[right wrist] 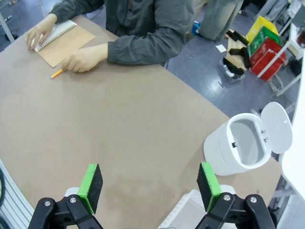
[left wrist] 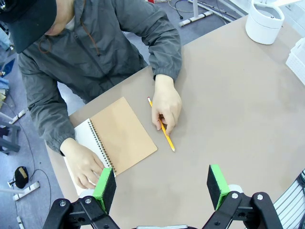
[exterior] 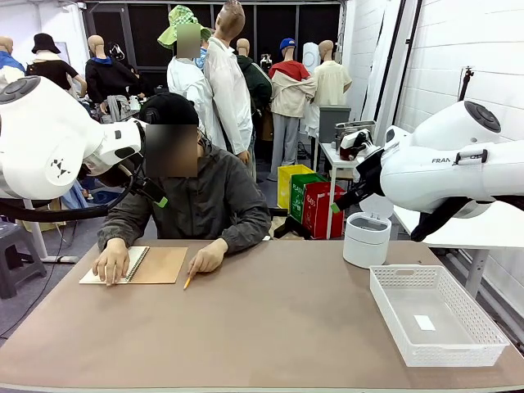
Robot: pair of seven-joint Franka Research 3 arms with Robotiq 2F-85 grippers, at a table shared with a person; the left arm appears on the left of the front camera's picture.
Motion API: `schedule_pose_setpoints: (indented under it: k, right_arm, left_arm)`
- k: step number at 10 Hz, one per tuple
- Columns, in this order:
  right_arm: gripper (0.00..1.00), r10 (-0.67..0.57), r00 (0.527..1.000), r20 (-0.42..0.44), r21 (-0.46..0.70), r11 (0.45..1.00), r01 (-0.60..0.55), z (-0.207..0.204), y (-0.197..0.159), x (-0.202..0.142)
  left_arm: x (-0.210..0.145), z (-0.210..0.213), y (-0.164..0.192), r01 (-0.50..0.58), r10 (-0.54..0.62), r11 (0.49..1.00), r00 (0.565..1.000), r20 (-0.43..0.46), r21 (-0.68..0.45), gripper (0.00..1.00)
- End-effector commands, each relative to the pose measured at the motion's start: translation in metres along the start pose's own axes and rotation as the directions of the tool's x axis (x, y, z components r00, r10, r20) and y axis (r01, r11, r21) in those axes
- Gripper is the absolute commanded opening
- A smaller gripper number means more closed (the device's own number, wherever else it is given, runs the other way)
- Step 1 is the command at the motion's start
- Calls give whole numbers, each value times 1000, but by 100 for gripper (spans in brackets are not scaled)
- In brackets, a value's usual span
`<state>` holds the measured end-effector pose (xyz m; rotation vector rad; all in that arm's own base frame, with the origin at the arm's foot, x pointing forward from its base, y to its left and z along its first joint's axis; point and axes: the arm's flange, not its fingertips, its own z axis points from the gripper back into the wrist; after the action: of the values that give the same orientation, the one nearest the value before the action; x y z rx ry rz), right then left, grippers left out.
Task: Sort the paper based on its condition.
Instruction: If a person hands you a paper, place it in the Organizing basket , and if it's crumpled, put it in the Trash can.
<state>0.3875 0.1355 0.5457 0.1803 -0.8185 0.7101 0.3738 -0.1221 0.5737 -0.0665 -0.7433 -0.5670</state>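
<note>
A small loose paper is in the white basket. A person at the far side rests one hand (exterior: 112, 264) on the white page of a spiral notepad (exterior: 155, 264) (left wrist: 124, 133) with a brown cardboard back. The other hand (left wrist: 167, 102) holds a yellow pencil (left wrist: 162, 130) (exterior: 188, 282) on the table. My left gripper (left wrist: 162, 188) hangs open high above the table, near the notepad's edge, with nothing between its green pads. High over the right half of the table, my right gripper (right wrist: 150, 186) is open and holds nothing.
A white mesh basket (exterior: 446, 358) stands at the front right of the brown table (exterior: 286, 327). A small white bin (exterior: 366, 239) (right wrist: 238, 148) with its lid up stands behind the basket. The notepad (right wrist: 62, 38) and pencil (right wrist: 56, 73) lie far from the right gripper.
</note>
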Motion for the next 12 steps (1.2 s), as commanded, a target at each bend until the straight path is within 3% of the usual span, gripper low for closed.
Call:
schedule_pose_setpoints:
  k: [1, 12]
  right_arm:
    - [100, -1, 1000, 0, 1, 1000, 1, 0, 0, 0]
    - [100, -1, 1000, 0, 1, 1000, 1, 0, 0, 0]
  left_arm:
    - [0, 1, 1, 1, -1, 1000, 1000, 3, -2, 100]
    - [0, 1, 1, 1, -1, 1000, 1000, 3, -2, 100]
